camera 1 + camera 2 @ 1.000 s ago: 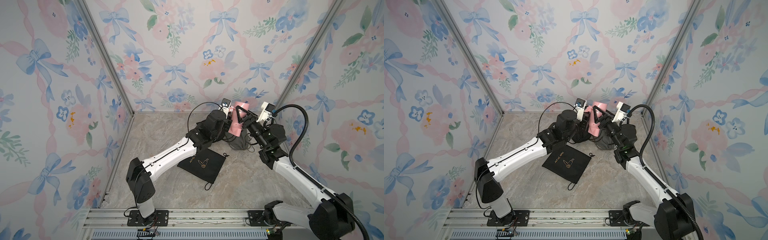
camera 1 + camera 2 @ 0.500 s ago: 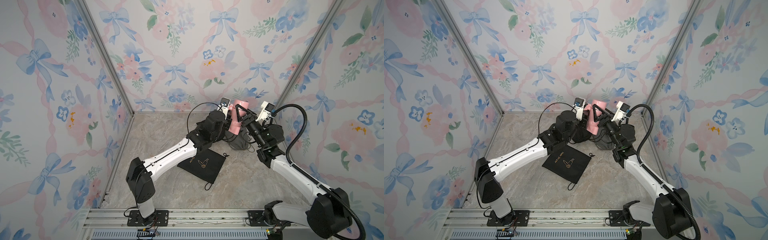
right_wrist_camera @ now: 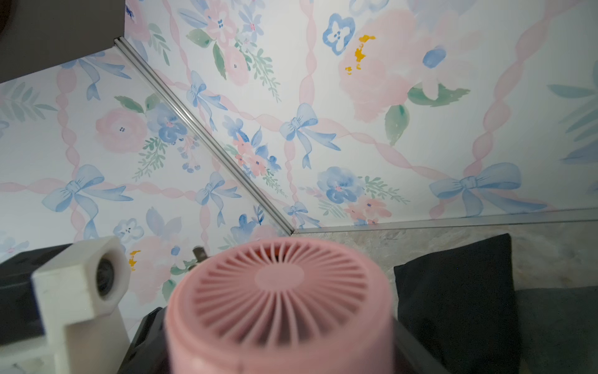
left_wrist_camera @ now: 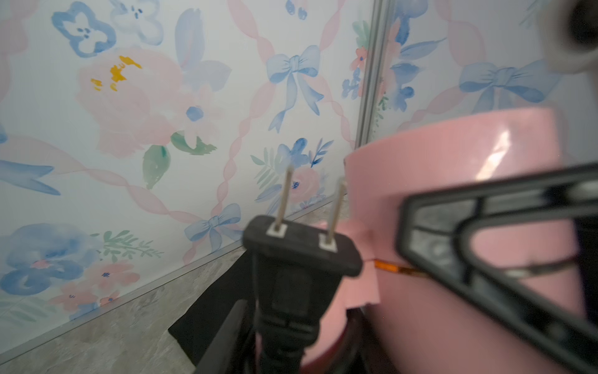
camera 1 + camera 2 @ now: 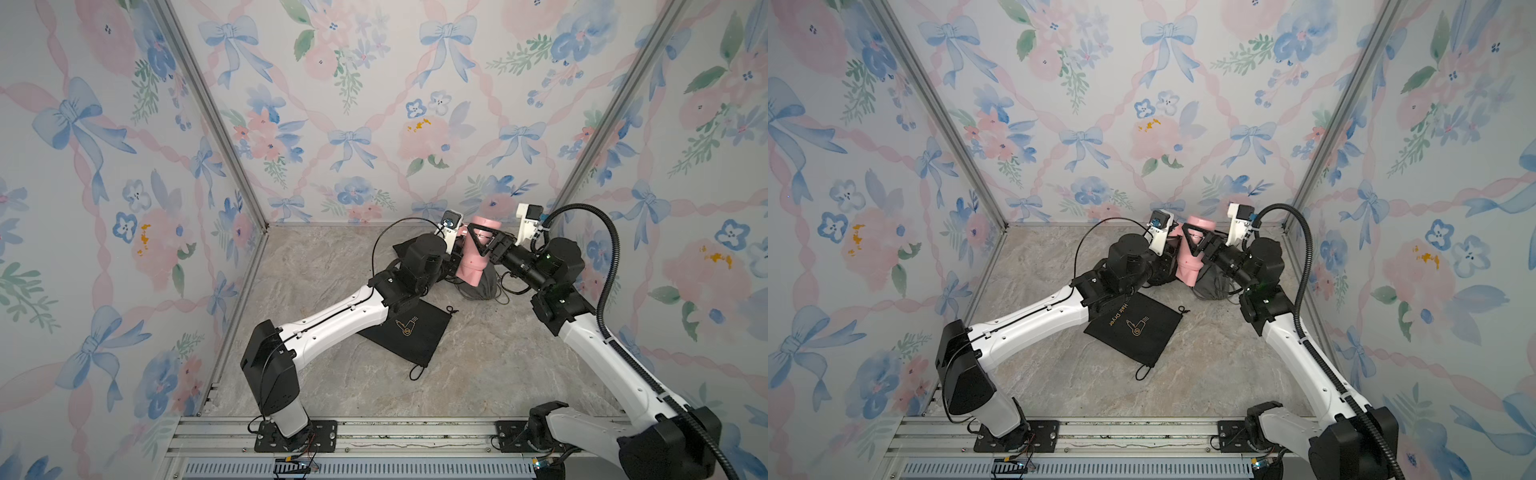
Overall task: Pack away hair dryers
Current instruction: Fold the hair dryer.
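Straddling the pink hair dryer (image 5: pixel 469 270) (barrel upright) is the right gripper (image 5: pixel 478 242)

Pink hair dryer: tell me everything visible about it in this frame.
The pink hair dryer is glossy plastic, with a stubby round barrel standing nearly upright near the back wall, over a grey pouch. Its upper end is a radial slotted grille. A black two-pin plug stands beside the barrel. The right gripper straddles the barrel; whether it clamps cannot be told.

Floral bow wallpaper (image 5: pixel 374 104), marbled floor (image 5: pixel 324 257)
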You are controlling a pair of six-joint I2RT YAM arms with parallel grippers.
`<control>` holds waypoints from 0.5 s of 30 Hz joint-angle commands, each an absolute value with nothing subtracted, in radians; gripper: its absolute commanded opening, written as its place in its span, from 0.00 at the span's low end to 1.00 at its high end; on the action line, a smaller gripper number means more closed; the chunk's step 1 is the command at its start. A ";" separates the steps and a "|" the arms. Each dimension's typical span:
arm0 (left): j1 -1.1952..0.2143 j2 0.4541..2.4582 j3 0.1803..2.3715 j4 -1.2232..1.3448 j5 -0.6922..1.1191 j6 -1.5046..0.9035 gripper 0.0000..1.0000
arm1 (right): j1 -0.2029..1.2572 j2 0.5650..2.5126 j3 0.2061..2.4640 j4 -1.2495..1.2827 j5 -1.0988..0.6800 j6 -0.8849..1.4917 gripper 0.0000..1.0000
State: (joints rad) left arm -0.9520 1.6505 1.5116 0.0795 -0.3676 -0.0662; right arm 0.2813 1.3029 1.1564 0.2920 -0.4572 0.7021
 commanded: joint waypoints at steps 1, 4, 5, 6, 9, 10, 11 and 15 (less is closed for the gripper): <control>-1.000 1.605 1.510 0.147 -0.180 -0.031 0.00 | 0.291 1.327 1.205 0.194 -0.576 0.665 0.79; -0.999 1.599 1.501 0.142 -0.168 -0.034 0.00 | 0.289 1.333 1.218 0.168 -0.589 0.657 0.74; -1.000 1.599 1.499 0.140 -0.169 -0.034 0.00 | 0.290 1.326 1.207 0.178 -0.583 0.659 0.71; -0.998 1.596 1.495 0.140 -0.172 -0.034 0.00 | 0.288 1.322 1.198 0.187 -0.577 0.664 0.69; -0.990 1.591 1.486 0.140 -0.191 -0.045 0.00 | 0.281 1.312 1.185 0.207 -0.577 0.677 0.65; -0.985 1.587 1.484 0.141 -0.196 -0.058 0.00 | 0.278 1.307 1.178 0.215 -0.576 0.678 0.61; -0.980 1.586 1.483 0.140 -0.194 -0.069 0.00 | 0.278 1.301 1.170 0.227 -0.569 0.683 0.57; -0.954 1.582 1.482 0.132 -0.215 -0.128 0.18 | 0.270 1.281 1.145 0.280 -0.554 0.703 0.49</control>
State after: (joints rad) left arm -0.9482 1.6238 1.4815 0.0608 -0.3202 -0.0635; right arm 0.2687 1.2854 1.1599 0.2050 -0.5266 0.6605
